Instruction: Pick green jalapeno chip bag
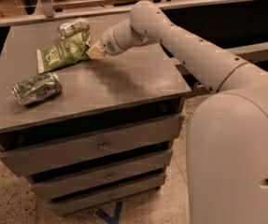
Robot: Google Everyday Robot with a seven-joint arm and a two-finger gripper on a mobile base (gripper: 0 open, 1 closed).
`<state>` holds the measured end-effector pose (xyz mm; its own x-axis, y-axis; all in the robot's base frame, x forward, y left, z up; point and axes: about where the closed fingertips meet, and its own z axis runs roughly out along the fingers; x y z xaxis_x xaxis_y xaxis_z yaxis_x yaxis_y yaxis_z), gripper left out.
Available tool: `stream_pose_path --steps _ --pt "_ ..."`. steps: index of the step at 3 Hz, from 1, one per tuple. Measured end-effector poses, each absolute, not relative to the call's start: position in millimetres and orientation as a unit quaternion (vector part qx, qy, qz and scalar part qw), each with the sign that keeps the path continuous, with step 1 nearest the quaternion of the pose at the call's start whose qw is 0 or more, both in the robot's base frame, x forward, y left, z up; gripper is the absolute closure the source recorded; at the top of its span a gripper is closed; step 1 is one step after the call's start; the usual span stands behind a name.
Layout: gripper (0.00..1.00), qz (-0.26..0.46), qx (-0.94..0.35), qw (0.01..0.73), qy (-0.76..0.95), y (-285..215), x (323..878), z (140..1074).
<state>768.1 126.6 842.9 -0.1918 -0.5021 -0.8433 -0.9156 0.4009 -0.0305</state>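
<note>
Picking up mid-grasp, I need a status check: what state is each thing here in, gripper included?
green jalapeno chip bag: crinkled, lying on the cabinet top, right end against the gripper.
gripper: low over the cabinet top, at the bag's right end.
far can: crushed, on its side behind the bag.
near can: crushed, on its side near the front left.
drawers: none pulled out.

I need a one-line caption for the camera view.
Robot claw at one end of flat green foil chip bag on grey drawer cabinet.
</note>
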Motion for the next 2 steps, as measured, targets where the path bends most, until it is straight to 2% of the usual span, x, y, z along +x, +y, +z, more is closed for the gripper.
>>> stream_pose_path --steps 1,2 --pt "1.00 0.273 -0.479 0.446 0.705 131.0 769.2 879.7" --pt "1.00 0.300 -0.468 0.490 0.672 131.2 769.3 917.9"
